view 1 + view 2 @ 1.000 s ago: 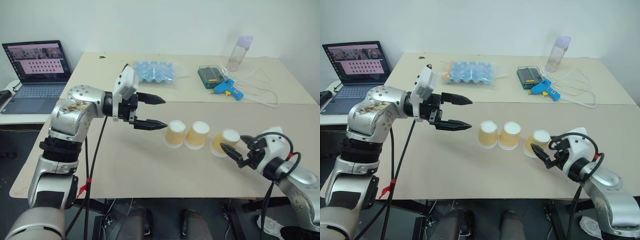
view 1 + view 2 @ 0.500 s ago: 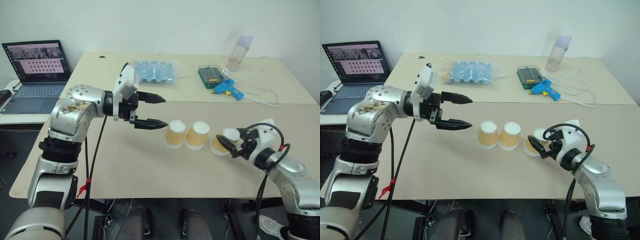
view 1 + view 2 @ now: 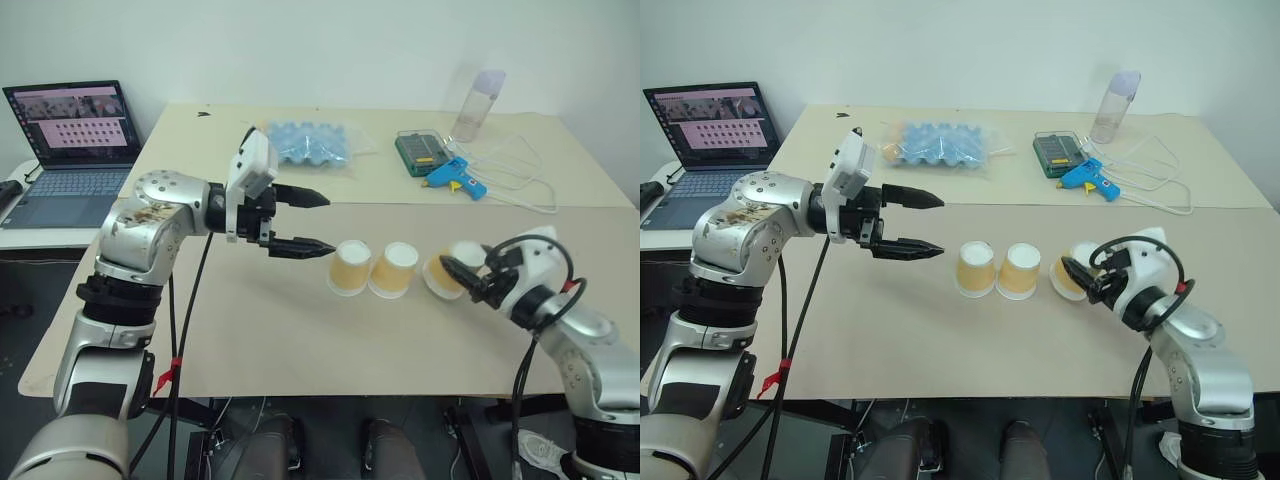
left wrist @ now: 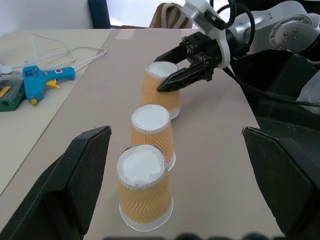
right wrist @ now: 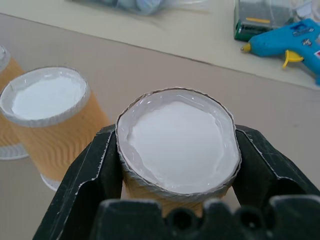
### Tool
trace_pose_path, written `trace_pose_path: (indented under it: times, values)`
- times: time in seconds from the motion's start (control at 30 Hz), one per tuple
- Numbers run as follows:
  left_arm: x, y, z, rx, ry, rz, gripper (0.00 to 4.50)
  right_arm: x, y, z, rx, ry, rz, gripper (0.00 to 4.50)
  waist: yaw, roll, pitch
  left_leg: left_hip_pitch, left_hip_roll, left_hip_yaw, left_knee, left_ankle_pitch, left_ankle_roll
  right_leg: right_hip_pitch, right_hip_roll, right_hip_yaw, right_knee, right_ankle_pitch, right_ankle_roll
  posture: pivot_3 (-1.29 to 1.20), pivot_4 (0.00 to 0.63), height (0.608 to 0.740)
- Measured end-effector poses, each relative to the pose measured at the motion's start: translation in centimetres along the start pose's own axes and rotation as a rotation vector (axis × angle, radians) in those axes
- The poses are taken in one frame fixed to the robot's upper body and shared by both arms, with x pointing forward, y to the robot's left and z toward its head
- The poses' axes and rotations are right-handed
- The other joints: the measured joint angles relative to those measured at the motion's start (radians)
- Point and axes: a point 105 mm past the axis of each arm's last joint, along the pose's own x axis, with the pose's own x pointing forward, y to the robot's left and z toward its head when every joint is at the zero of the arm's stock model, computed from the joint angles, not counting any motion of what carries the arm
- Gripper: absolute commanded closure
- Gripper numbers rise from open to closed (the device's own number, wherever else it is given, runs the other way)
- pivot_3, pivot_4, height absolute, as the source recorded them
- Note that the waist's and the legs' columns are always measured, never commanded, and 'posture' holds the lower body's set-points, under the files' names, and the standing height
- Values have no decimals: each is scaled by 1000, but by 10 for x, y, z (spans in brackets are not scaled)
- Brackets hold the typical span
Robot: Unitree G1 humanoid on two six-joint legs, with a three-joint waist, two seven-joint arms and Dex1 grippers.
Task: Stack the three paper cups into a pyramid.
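Orange-tan cup (image 5: 177, 145) | sides hidden between right gripper (image 5: 177, 165) jaws

I see an open laptop (image 3: 72, 150) on a side surface off the table's left edge. At the far side of the table (image 3: 250, 340) lie a blue egg tray in plastic (image 3: 308, 143), a green case (image 3: 424, 151), a blue glue gun (image 3: 455, 177) with white cable (image 3: 520, 190), and a translucent bottle (image 3: 478, 105).

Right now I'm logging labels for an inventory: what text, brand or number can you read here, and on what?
None can be read.
Laptop screen: rows of small marks, too small to read.
Blue glue gun: red label, blurred.
Green case: no legible print.
Paper cups: zigzag pattern, no text.
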Motion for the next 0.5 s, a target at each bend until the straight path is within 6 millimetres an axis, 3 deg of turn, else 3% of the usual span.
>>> trace_pose_path:
  times: [0.17,0.3,0.4,0.5]
  values:
    - [0,0,0,0,3,1,0,3,-9,73,-125,-146,47,1695,-1,3,2,0,1,0,0,1,2,-1,0,0,0,1,1,0,150,740]
    - [-2,0,-3,-4,11,5,0,14,15,122,-161,-228,212,1695,-9,3,2,-1,1,1,-2,4,5,-3,0,1,1,1,1,0,150,740]
    - [0,-1,-3,-4,11,5,0,21,41,138,-197,-218,373,1695,-9,3,2,-1,1,0,-3,4,5,-3,1,0,1,2,2,0,150,740]
    - [0,0,-3,-5,11,11,0,27,55,134,-188,-155,488,1695,-1,3,2,-2,0,0,-2,4,6,-4,0,-1,1,2,2,0,150,740]
